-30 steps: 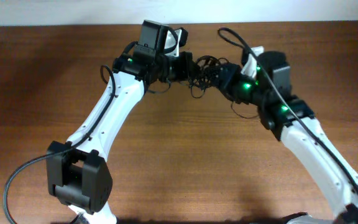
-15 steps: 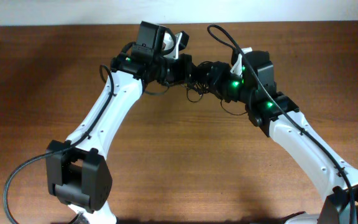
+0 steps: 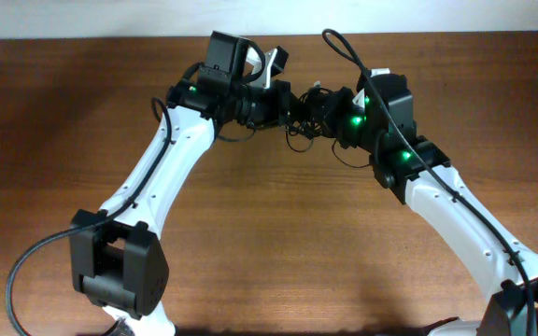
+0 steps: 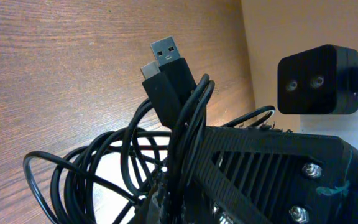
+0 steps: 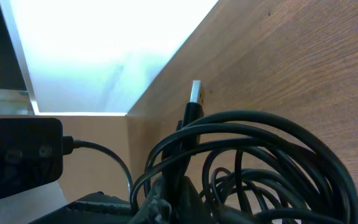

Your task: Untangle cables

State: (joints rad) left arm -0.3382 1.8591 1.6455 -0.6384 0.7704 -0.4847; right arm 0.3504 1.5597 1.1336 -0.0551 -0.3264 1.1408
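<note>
The cables (image 3: 301, 118) form a knot of thin black loops held above the table near its far edge, between the two grippers. My left gripper (image 3: 282, 101) is shut on the bundle from the left. My right gripper (image 3: 323, 108) is shut on it from the right, close to the left one. Two black USB plugs (image 4: 166, 56) with silver tips stick up out of the loops (image 4: 98, 171) above my left gripper (image 4: 180, 208). One silver-tipped plug (image 5: 195, 98) rises from the coils (image 5: 272, 155) above my right gripper (image 5: 174, 205). The cords hide both sets of jaws.
The brown wooden table (image 3: 278, 233) ends at a white wall (image 3: 110, 17) just behind the grippers. A thick black arm cable (image 3: 346, 51) loops up behind the right wrist. The left arm's base (image 3: 120, 271) stands at the front left.
The right arm moved left toward the left gripper and its jaws shut on the cables. The knot is now bunched tighter between the two grippers. The left gripper stayed put.
</note>
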